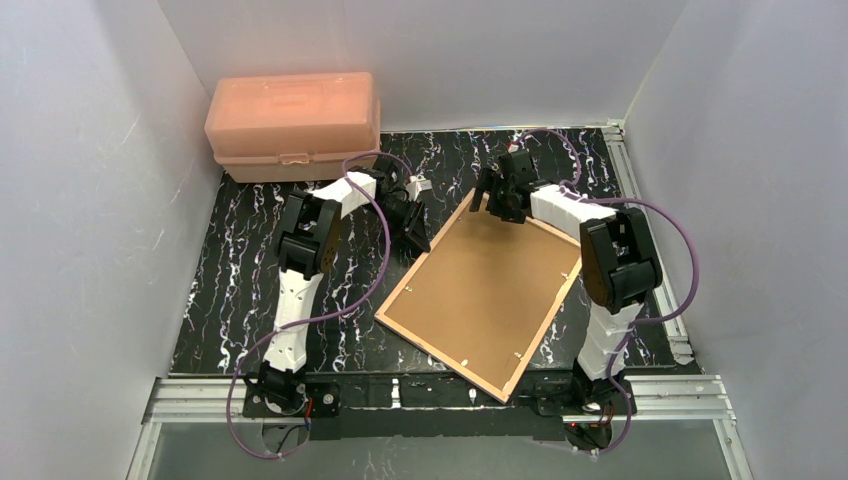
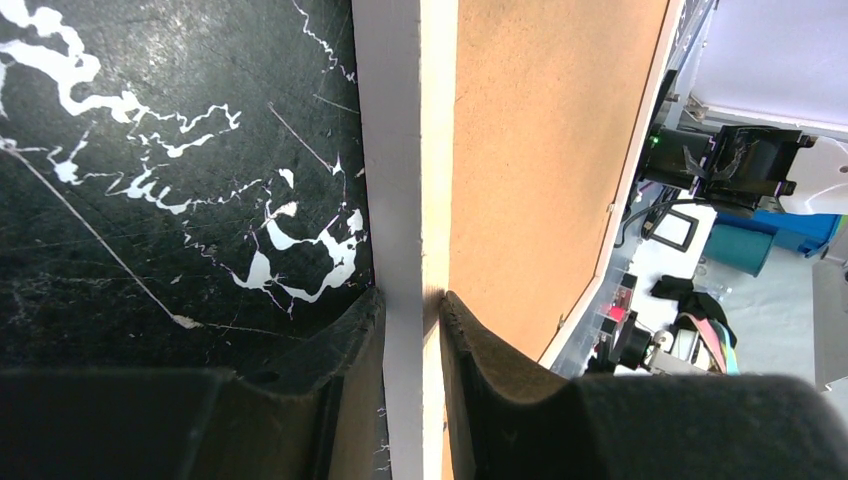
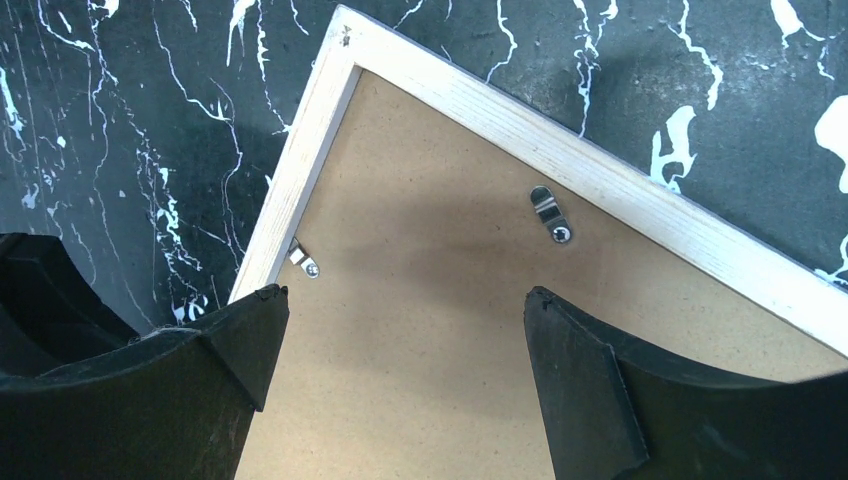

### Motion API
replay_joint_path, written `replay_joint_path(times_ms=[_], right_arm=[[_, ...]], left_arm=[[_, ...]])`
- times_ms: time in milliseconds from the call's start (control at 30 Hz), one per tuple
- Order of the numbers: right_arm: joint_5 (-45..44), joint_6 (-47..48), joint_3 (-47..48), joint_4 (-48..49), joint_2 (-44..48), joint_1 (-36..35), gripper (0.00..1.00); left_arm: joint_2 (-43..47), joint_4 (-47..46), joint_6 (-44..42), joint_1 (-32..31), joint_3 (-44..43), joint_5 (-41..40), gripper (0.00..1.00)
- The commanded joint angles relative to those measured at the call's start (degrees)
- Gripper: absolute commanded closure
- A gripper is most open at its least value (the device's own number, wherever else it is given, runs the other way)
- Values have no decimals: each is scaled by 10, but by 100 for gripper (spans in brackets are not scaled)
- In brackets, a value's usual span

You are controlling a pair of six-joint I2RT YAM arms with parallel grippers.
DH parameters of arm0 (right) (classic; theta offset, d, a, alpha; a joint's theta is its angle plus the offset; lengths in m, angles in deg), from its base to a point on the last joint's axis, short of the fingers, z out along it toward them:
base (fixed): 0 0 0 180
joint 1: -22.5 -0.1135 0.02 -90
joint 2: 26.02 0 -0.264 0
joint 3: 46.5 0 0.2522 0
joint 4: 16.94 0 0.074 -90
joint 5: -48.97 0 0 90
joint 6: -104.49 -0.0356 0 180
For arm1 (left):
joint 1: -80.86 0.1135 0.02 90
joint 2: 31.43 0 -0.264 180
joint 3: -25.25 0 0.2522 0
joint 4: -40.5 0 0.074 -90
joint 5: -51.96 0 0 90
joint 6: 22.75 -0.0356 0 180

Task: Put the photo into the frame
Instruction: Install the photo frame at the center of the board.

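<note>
One frame (image 1: 490,290), back-up, is laid on the table (image 1: 240,300) toward 3 o'clock. A box (image 1: 292,120) is set at 11 o'clock. The frame's 9 o'clock edge is clamped by the left gripper (image 2: 412,300); the right gripper (image 3: 402,300) is spread open above its 12 o'clock corner.

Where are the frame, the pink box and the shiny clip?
frame (image 3: 600,178): right wrist view, on its pale wood rail.
pink box (image 1: 292,112): top view, on its lid.
clip (image 3: 549,214): right wrist view, on its metal tab.
</note>
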Motion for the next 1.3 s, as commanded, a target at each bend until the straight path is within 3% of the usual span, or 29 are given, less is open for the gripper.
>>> replay_joint_path(times_ms=[0, 1267], right_arm=[[-21, 13, 33, -2, -13, -6, 4], [-72, 21, 25, 55, -46, -6, 5]], left_arm=[[8, 17, -27, -14, 23, -56, 76], [13, 15, -40, -21, 41, -63, 80]])
